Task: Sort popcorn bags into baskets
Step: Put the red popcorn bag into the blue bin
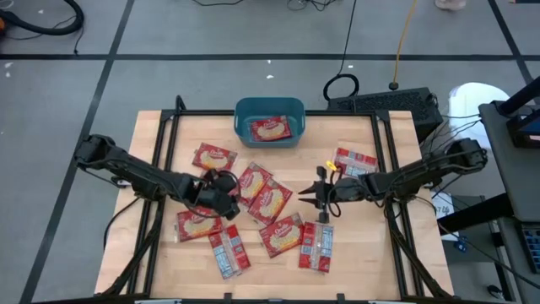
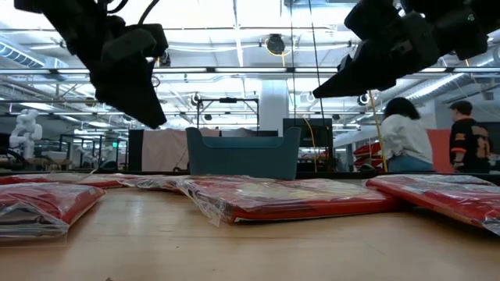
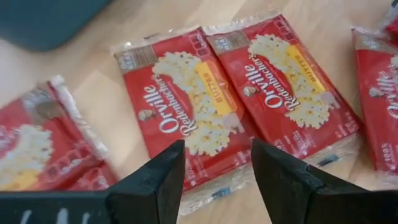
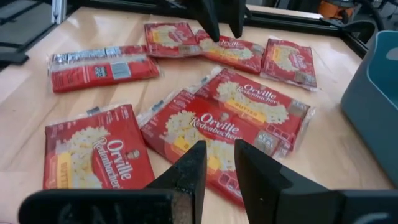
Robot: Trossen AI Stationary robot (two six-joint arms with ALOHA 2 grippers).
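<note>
1. Nearest the front edge of the table (image 1: 152, 127) lie several Orville Redenbacher's popcorn bags (image 1: 268, 203), a couple of them back-side up, all untouched so far.
2. The left gripper (image 1: 226, 199) hovers just left of the overlapping pair of bags at mid-table, fingers apart and empty. In its wrist view the closer bag of the pair (image 3: 186, 112) sits right ahead, long axis running away from the fingers, so I'd guess it's the next pick.
3. The right gripper (image 1: 314, 196) hovers on the other side of that pair, fingers slightly apart, holding nothing. Looks a bit farther from it than the left.
4. At the middle of the far edge sits the teal basket (image 1: 242, 110) with one bag (image 1: 271, 129) already inside.
</note>
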